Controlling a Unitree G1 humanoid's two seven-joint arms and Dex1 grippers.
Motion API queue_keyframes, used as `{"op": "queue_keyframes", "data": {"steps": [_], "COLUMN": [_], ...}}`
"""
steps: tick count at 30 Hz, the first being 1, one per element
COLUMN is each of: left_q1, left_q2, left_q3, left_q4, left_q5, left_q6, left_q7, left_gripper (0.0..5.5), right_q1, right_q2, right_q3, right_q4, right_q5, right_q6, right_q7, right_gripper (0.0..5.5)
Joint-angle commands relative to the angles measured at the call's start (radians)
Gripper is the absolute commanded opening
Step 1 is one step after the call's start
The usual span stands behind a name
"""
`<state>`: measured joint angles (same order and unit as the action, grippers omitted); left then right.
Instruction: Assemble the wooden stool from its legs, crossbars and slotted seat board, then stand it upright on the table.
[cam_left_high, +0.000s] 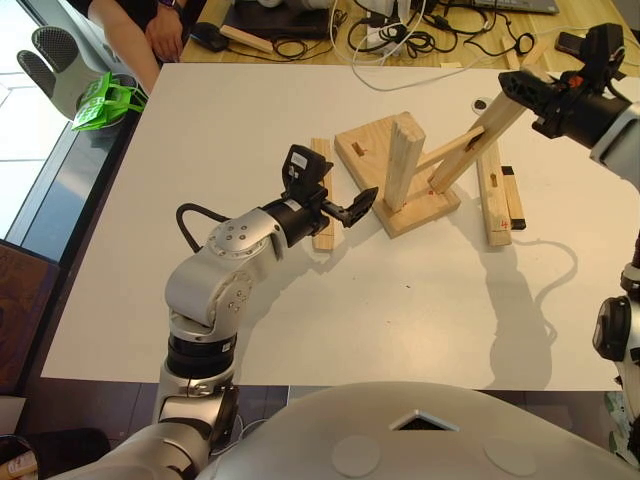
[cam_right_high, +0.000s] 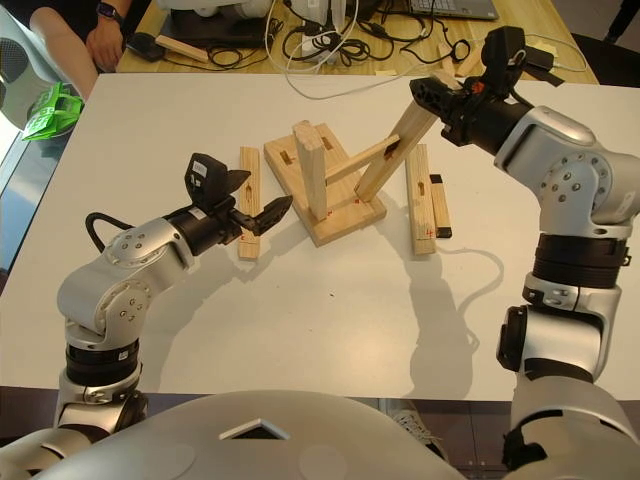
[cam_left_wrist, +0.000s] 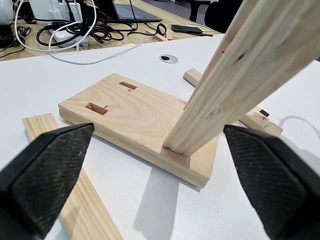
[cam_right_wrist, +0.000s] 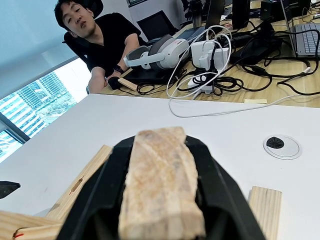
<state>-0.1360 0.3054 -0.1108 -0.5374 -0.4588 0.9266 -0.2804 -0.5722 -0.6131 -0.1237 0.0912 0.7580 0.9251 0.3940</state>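
Left eye view: pale rectangular wooden slotted seat board (cam_left_high: 365, 172) lying flat near the middle of the white counter (cam_left_high: 300, 310), two open slots showing at its far end. Standing on the board's near end, a square pale wooden upright leg (cam_left_high: 405, 160). Leaning away from it to the right, a second pale wooden slanted leg (cam_left_high: 480, 140), foot down at the board's right edge; cannot tell whether seated in a slot. Bridging the two, a thin wooden crossbar (cam_left_high: 442, 153).

Right gripper (cam_right_high: 437, 100) raised above the counter, clamped on the top end of the slanted leg. Right wrist view: rough end grain of that leg pinched between both black fingers (cam_right_wrist: 100, 200).

Left gripper (cam_right_high: 255, 198) low over the counter just left of the board, spread wide, holding nothing. Left wrist view: ribbed black pads (cam_left_wrist: 50, 170) to either side of the upright leg's base, apart from the wood.

Lying beneath the left gripper beside the board, a loose flat wooden bar (cam_right_high: 249, 165). Right of the board, a long slotted wooden bar (cam_left_high: 492, 195) lying flat, and just beside it a narrower wooden strip with a black section (cam_left_high: 513, 205). Beyond these, a round grey cable port (cam_left_high: 481, 103) set in the counter
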Motion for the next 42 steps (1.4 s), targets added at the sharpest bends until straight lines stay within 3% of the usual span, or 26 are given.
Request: {"op": "queue_keyframes", "data": {"steps": [1,28,33,42], "left_q1": [-0.012,-0.007,-0.006,-0.009], "left_q2": [0.003,-0.006,-0.009,-0.011], "left_q3": [-0.005,-0.006,-0.006,-0.009], "left_q4": [0.001,-0.001,-0.001,0.005], "left_q5": [0.012,0.014,0.014,0.018], "left_q6": [-0.002,-0.004,-0.005,-0.010], "left_q7": [-0.001,0.001,0.004,0.003], "left_gripper": [4.80,4.80,4.80,4.80], "right_q1": [0.073,0.102,0.079,0.071], "right_q2": [0.008,-0.080,-0.017,-0.006], "right_q3": [0.092,0.233,0.109,0.097], "right_q4": [0.092,0.016,0.060,0.094], "right_q5": [-0.098,-0.217,-0.110,-0.138], "right_q6": [0.094,0.062,0.169,0.175], "right_q7": [-0.005,0.096,0.043,0.034], "right_gripper": [1.02,1.05,1.08,1.05]}}
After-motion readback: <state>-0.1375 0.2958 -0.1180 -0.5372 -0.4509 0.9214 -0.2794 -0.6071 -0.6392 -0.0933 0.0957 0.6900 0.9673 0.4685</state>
